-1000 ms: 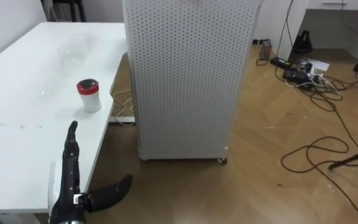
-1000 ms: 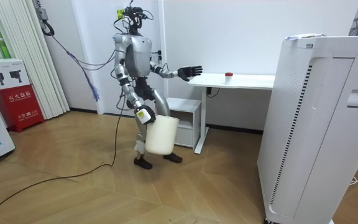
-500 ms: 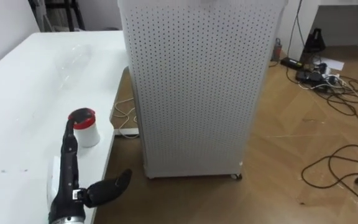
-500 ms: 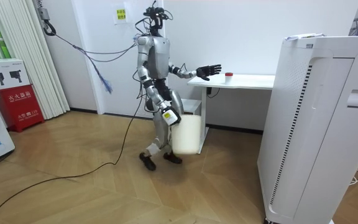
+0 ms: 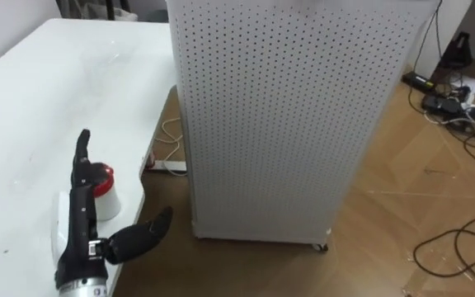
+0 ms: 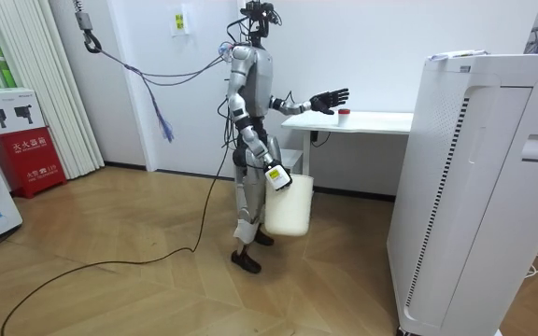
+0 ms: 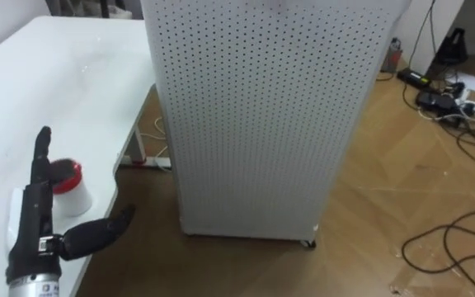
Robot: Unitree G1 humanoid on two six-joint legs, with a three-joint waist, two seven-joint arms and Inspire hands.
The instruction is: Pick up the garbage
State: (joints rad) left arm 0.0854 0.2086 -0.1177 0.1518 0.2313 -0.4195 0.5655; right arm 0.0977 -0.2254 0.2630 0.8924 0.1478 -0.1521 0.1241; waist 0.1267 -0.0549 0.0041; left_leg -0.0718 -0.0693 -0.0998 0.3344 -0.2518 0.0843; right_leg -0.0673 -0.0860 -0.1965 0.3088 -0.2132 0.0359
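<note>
Closer to the white table (image 5: 31,99) than a second ago, the robot has walked along the wooden floor (image 5: 402,214) and now stands upright at the table's end in the room view, where before it was a few steps short of it. Its left hand (image 5: 81,216) reaches forward over the table's near edge, fingers straight and held together, thumb spread wide out to the side beyond the edge, holding nothing. The red-lidded white cup (image 5: 104,194) stands upright on the table close to that edge; it lay well ahead of the fingertips earlier and now sits just behind and beside the fingers, partly hidden by them, and whether they touch cannot be told. In the room view the left hand (image 6: 330,98) is stretched out level above the tabletop, close to the cup (image 6: 344,113). The right hand (image 6: 276,177) hangs low at the robot's side with a white bin (image 6: 289,207) hanging from it beside the legs; how its fingers grip the bin is too small to tell. To the right of the table stands a tall white perforated cabinet (image 5: 295,115) on small feet, and dark cables (image 5: 460,99) lie tangled on the floor beyond it.
</note>
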